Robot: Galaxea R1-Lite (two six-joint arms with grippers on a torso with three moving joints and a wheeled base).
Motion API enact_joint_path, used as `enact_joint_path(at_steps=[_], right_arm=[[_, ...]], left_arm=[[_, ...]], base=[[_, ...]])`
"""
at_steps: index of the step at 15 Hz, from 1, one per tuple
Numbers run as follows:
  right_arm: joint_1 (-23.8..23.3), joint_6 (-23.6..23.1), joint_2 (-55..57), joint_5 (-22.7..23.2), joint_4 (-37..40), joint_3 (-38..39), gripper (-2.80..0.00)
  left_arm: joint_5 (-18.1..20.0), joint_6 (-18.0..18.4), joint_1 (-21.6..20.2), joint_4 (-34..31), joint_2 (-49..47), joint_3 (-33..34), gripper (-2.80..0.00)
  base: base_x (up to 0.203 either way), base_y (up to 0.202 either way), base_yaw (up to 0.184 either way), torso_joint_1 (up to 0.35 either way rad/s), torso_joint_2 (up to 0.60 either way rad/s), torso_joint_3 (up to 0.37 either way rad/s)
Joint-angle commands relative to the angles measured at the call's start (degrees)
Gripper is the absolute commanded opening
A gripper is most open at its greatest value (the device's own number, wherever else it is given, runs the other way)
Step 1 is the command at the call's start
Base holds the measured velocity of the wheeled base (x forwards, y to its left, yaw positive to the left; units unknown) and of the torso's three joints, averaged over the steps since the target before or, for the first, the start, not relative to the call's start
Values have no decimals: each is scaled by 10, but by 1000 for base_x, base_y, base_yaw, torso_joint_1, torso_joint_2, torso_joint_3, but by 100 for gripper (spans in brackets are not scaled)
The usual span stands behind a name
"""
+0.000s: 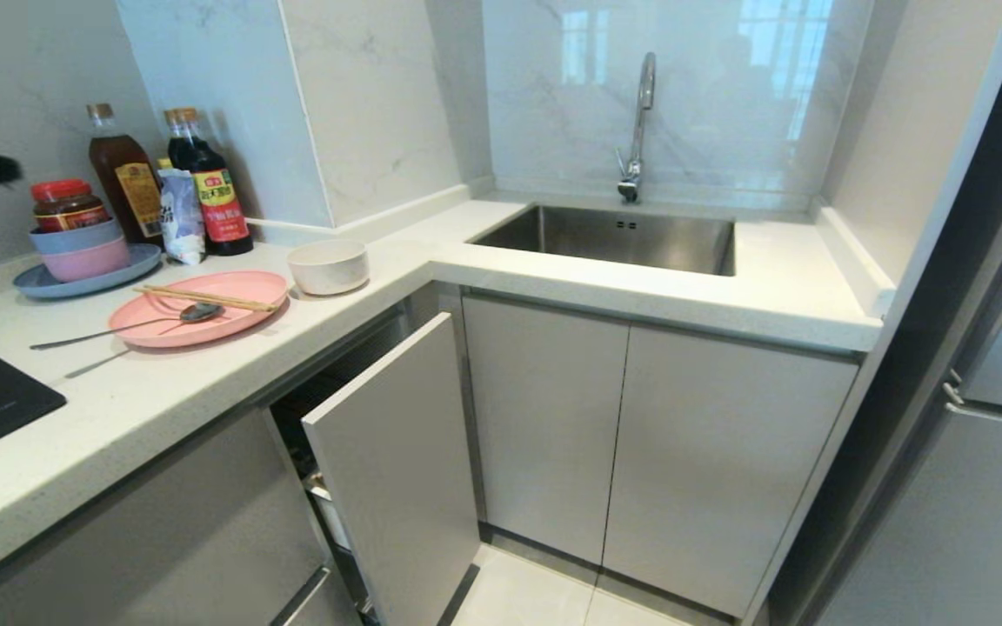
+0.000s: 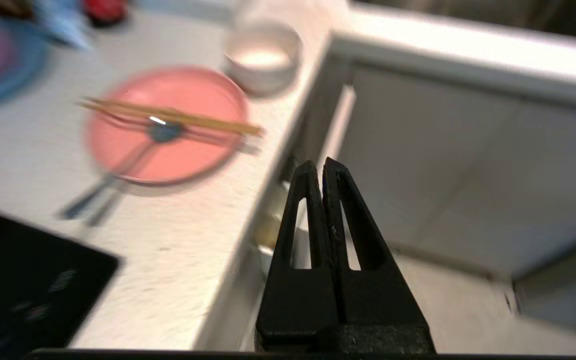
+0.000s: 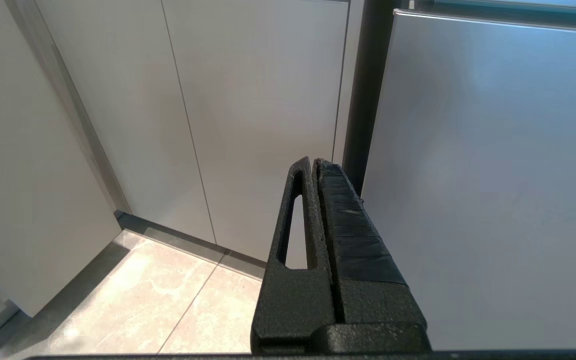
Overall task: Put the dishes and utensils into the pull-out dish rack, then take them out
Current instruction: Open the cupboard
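The pink plate (image 1: 199, 306) lies on the counter (image 1: 153, 400), left of the sink (image 1: 614, 236). The chopsticks (image 1: 205, 298) lie across the plate, and the spoon (image 1: 131, 326) has its bowl on the plate with its handle reaching out over the rim to the left. The bowl (image 1: 328, 265) stands just right of the plate, apart from it. The rack (image 1: 397, 461) is pulled part-way out below the counter edge; its pale front panel stands clear of the cabinet, and little of its inside can be seen. The left gripper (image 2: 322, 170) is off at the left, well short of the rack, its jaws pressed together and empty. The right gripper (image 3: 314, 165) hangs low beside the cabinet doors (image 3: 248, 110) and the fridge (image 3: 493, 175), jaws likewise together, holding nothing.
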State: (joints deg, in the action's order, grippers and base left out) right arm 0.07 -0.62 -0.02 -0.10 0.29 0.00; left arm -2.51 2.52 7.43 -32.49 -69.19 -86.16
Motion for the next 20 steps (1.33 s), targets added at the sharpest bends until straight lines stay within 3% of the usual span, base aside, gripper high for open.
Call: enact_joint_path(at_steps=[1, 3, 6, 9, 11, 15, 20], right_arm=[[0, 0, 0, 0, 0, 0, -280], [0, -1, 0, 0, 0, 0, -280], [0, -1, 0, 0, 0, 0, -280], [0, 0, 0, 0, 0, 0, -280], [0, -1, 0, 0, 0, 0, -280], [0, -1, 0, 0, 0, 0, -280], [0, 0, 0, 0, 0, 0, -280]], left_arm=[[-2, -1, 37, -3, -90, 0, -280], [-33, -7, 74, -3, -148, 0, -280], [-155, -55, 125, 3, -242, -15, -280], [-223, -115, 139, 3, -319, -52, -280], [-262, -131, 136, 3, -363, -70, -280], [-305, -154, 123, 3, -436, -102, -280], [-298, -157, 119, 3, -495, -130, -280]], base=[[0, 0, 0, 0, 0, 0], [0, 0, 0, 0, 0, 0], [0, 0, 0, 0, 0, 0], [0, 0, 0, 0, 0, 0], [0, 0, 0, 0, 0, 0], [0, 0, 0, 0, 0, 0], [0, 0, 0, 0, 0, 0]])
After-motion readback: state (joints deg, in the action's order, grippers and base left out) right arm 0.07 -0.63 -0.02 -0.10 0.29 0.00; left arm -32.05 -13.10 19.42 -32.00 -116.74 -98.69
